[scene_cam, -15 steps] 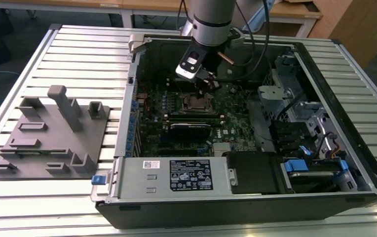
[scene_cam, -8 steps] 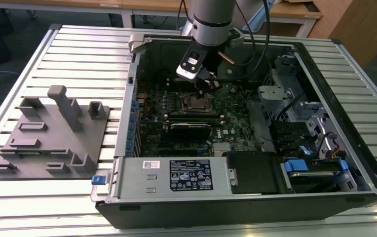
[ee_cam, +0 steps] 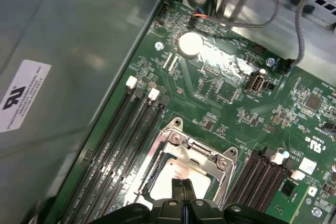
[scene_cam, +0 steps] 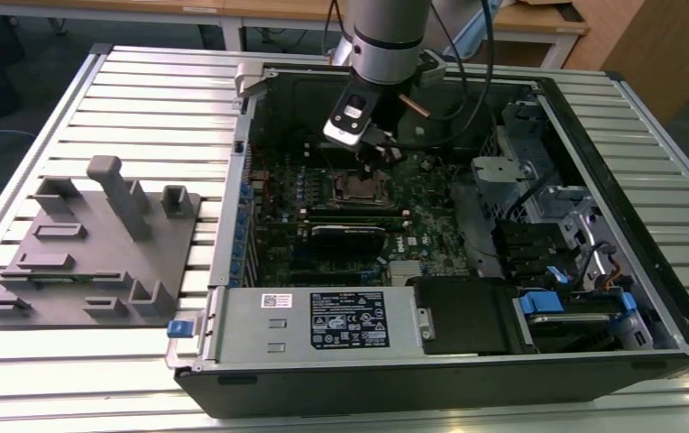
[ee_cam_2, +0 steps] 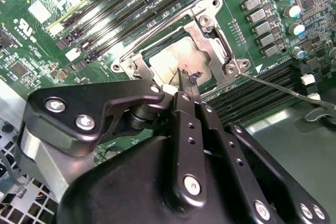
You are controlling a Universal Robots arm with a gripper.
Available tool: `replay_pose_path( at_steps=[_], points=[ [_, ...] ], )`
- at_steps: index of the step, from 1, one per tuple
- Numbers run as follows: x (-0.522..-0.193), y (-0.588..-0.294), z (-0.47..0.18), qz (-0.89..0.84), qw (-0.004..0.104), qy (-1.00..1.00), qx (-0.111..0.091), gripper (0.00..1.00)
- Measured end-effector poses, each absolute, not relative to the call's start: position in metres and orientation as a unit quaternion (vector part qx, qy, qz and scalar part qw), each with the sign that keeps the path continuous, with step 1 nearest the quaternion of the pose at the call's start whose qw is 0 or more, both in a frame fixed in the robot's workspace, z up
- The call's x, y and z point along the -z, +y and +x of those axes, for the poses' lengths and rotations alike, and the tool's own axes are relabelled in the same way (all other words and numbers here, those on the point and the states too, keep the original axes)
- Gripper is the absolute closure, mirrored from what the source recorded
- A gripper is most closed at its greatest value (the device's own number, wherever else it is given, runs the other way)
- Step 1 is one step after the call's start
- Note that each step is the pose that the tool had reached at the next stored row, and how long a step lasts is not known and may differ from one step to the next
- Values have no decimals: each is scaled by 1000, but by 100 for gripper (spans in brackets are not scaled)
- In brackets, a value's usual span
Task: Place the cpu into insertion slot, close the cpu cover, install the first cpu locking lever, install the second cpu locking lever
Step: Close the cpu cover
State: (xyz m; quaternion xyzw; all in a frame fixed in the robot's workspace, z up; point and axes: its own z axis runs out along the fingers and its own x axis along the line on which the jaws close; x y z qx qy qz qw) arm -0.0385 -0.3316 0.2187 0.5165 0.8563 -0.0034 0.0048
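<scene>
Though edge-near, end effector (ee_cam_2: 185, 80) over cpu (ee_cam_2: 169, 56)

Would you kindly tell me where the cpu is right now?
In the second wrist view, the cpu lies in the insertion slot, between the banks of memory slots, right at the tip of the shut hand.

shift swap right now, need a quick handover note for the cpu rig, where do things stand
Gripper: shut, seemingly empty, poised just over the cpu.
Cpu: seated in the insertion slot.
Cpu cover: looks lowered, its frame around the cpu.
Done: cpu placed; cover apparently closed.
Left: one locking lever sticks out free beside the slot, not latched. I cannot make out the other lever.
</scene>
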Motion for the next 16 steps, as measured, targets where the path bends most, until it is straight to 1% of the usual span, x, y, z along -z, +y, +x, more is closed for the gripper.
replay_pose_path(
  at_steps=[16],
  points=[
    [-219, -332, -39, 488, 5, 873, 3, 90]
  ],
)
